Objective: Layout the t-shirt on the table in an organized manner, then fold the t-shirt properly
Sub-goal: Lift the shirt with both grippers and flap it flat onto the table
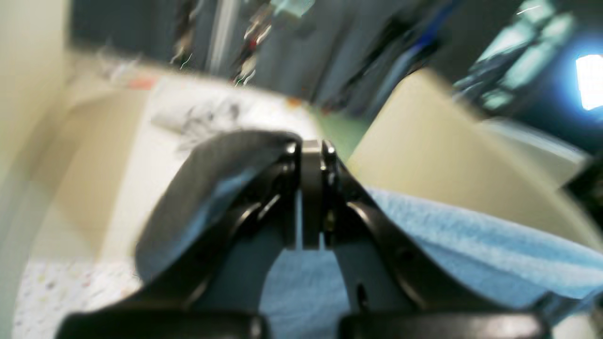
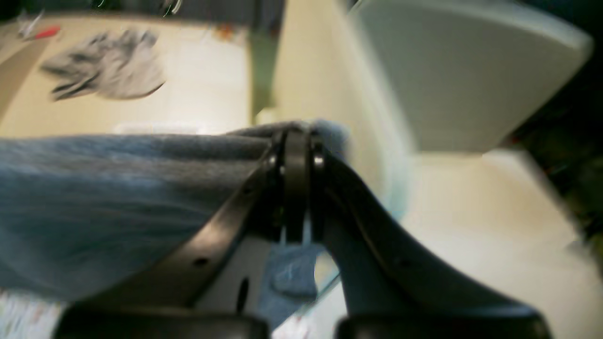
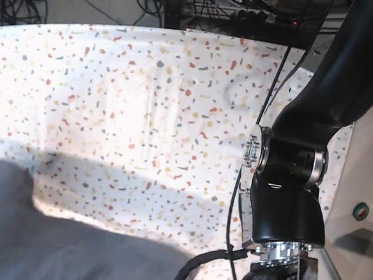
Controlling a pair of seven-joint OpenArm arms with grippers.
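Above the table [image 3: 113, 96], both end effectors clamp the t-shirt [image 3: 70, 253].

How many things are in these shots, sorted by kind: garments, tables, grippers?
Garments: 2, the t-shirt held up, and a crumpled grey cloth far off
Tables: 1, the table
Grippers: 2, the left gripper and the right gripper
Total: 5

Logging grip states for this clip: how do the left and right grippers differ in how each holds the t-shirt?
The left gripper has the t-shirt running off to the right of its view, while the right gripper has the cloth spreading to the left. Fabric bunches over the right gripper's tips; at the left gripper a dark fold drapes beside the left finger. Both are closed on the shirt, and both views are motion-blurred.
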